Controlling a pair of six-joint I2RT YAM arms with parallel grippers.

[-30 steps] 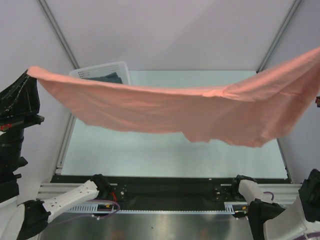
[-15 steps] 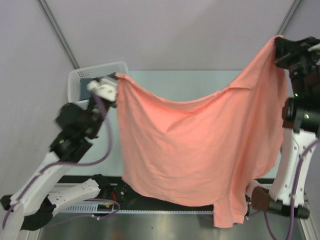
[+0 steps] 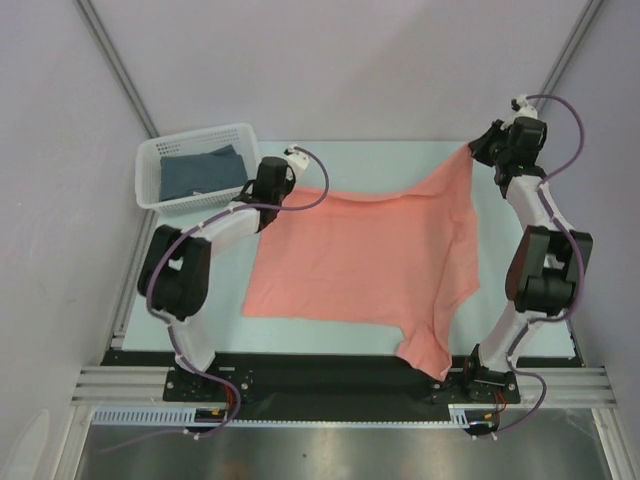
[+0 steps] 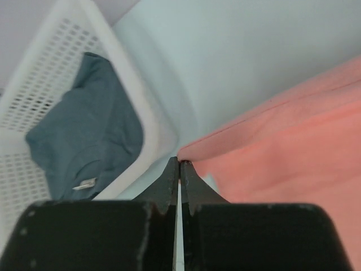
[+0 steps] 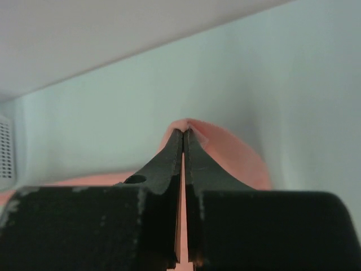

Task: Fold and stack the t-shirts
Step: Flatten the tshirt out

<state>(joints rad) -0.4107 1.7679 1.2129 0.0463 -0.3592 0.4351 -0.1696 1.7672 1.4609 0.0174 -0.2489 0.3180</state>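
The salmon-pink t-shirt [image 3: 370, 255] is held spread over the table, with one sleeve trailing over the near edge. My left gripper [image 3: 292, 186] is shut on its far-left corner, next to the basket. My right gripper [image 3: 474, 152] is shut on its far-right corner, which is held well above the table. In the left wrist view the shut tips [image 4: 180, 163] pinch the pink hem [image 4: 282, 130]. In the right wrist view the jaws [image 5: 183, 131] clamp a peak of pink cloth [image 5: 237, 155]. The dark slate-blue t-shirt [image 3: 200, 170] lies crumpled in the basket, also seen in the left wrist view [image 4: 84, 135].
A white lattice basket [image 3: 150, 152] stands at the table's far left corner, its wall [image 4: 62, 45] close to my left gripper. Pale bare table [image 3: 190, 300] shows to the left of and beyond the pink shirt. Grey walls enclose the table on the far side and both ends.
The pink shirt was held stretched in the air; both arms have swung forward and down, bringing it down over the table with the grippers still holding up the far corners.
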